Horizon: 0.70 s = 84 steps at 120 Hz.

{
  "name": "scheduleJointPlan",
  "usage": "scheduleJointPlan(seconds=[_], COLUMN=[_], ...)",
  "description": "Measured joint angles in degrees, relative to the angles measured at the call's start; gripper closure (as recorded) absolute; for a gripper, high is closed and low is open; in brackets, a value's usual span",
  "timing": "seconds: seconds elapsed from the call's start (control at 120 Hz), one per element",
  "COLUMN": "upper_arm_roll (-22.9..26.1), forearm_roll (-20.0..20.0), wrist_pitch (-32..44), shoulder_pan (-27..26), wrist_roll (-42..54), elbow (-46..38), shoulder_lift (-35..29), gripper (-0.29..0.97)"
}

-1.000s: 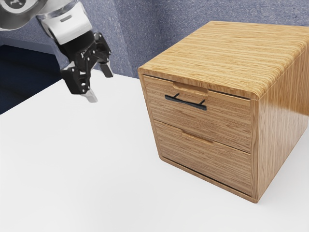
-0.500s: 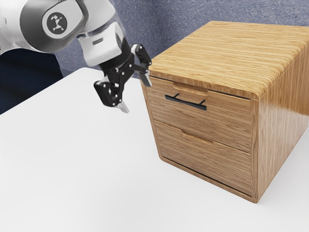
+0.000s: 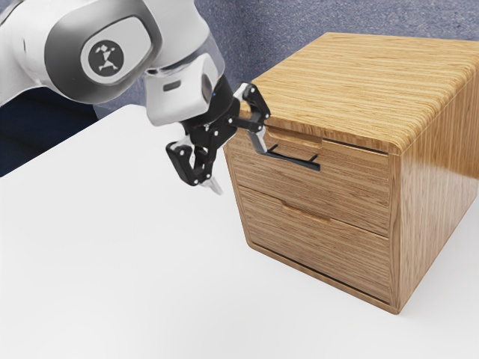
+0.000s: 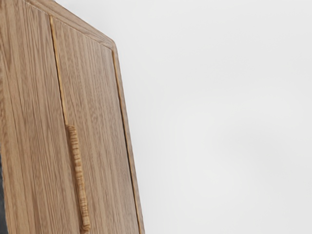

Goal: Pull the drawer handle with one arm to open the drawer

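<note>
A wooden cabinet [image 3: 359, 82] with two drawers stands on the white table [image 3: 112, 269]. The top drawer [image 3: 352, 176] is closed and carries a thin black bar handle [image 3: 289, 158]. My black gripper [image 3: 236, 164] is open at the cabinet's front corner, toward the exterior view's left. Its upper fingertip [image 3: 259, 143] sits right at the near end of the handle, and the lower fingertip [image 3: 215, 187] hangs in front of the cabinet's edge. Nothing is between them. The wrist view looks along the drawer fronts, with the lower drawer's wooden lip [image 4: 78, 175] running down the seam.
The lower drawer [image 3: 322, 243] is closed and has a wooden lip [image 3: 305, 214] as its grip. White tabletop [image 4: 219, 122] spreads out in front of the cabinet. A dark blue-grey wall [image 3: 247, 30] stands behind.
My arm has swung toward the exterior view's right and slightly down, bringing the open gripper from over the table to the near end of the top drawer's handle. The drawers have not moved.
</note>
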State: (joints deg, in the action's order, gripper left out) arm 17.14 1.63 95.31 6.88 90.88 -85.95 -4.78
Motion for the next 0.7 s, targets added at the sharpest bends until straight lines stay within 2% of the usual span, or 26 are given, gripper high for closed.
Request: scheduleJointPlan(seconds=[0.3, 0.7], upper_arm_roll=[0.76, 1.07], forearm_roll=[-1.6, -3.55], wrist_pitch=[3.81, 6.67], shoulder_pan=[-2.95, -2.2], wrist_roll=[1.64, 2.7], elbow=[1.06, 1.38], shoulder_lift=[0.19, 2.42], gripper=[0.02, 0.02])
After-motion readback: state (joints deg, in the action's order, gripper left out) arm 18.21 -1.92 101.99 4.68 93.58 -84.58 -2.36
